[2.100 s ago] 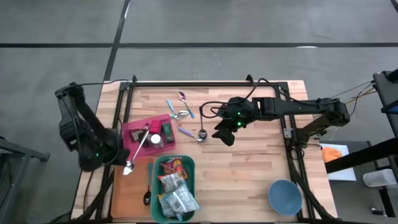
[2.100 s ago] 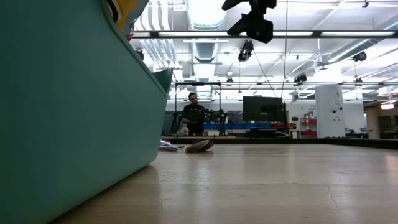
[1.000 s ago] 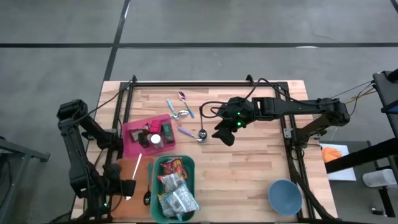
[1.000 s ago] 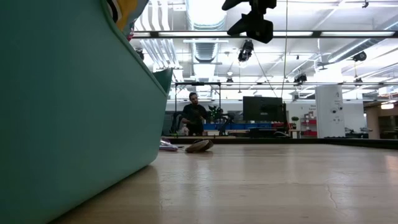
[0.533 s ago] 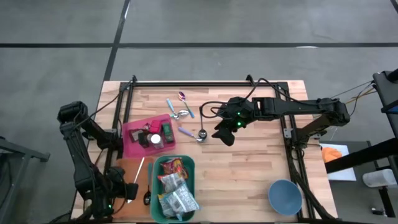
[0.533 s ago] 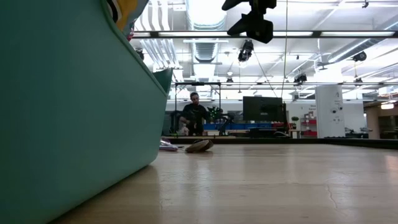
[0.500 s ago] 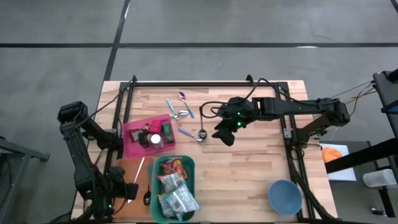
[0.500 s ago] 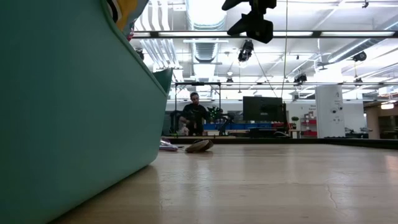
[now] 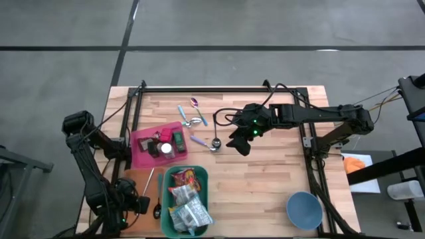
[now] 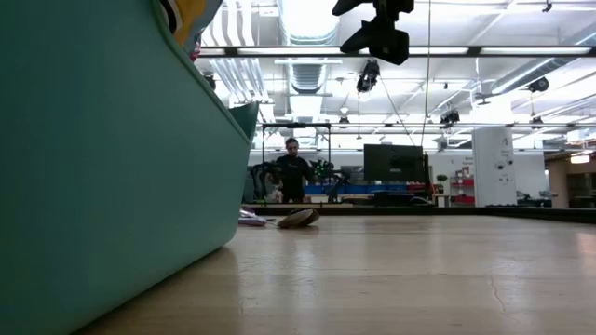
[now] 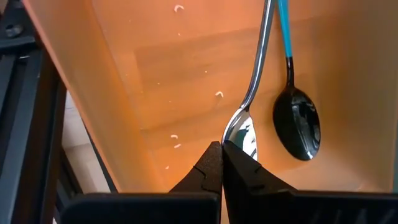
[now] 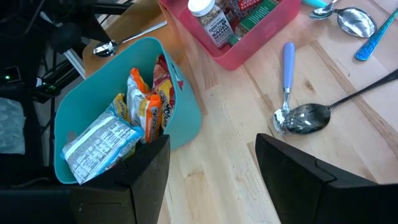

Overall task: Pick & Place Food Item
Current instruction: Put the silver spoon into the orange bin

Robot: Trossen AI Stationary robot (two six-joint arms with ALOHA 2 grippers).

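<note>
Teal plastic forms the bin (image 9: 186, 199) at the table's near left, and it already holds several snack packets (image 12: 140, 112), so the food items sit inside it, upright and leaning on one another; judged from this, placing looks largely done for those. Just far of the bin lies the pink tray (image 9: 147, 156) with a small jar (image 9: 166, 149) and other containers, the 2 receptacles touching or nearly so, probably so that sorted goods stay together. The left gripper (image 11: 222, 163) hangs low over the orange mat (image 11: 155, 68) at the near-left corner, its fingers pressed together on the bowl of a steel spoon (image 11: 244, 134), which they hold next to a black spoon (image 11: 297, 123) with a blue handle. The mat appears to serve as the cutlery zone, which would explain why the black spoon lies there. The right gripper (image 9: 240, 143) hovers above the table centre (image 9: 265, 179), fingers spread with nothing between them, near a large spoon (image 12: 311, 116) and a lilac-handled spoon (image 12: 286, 81). More cutlery lies far of the tray. A blue bowl (image 9: 304, 209) rests well apart at the near right.
</note>
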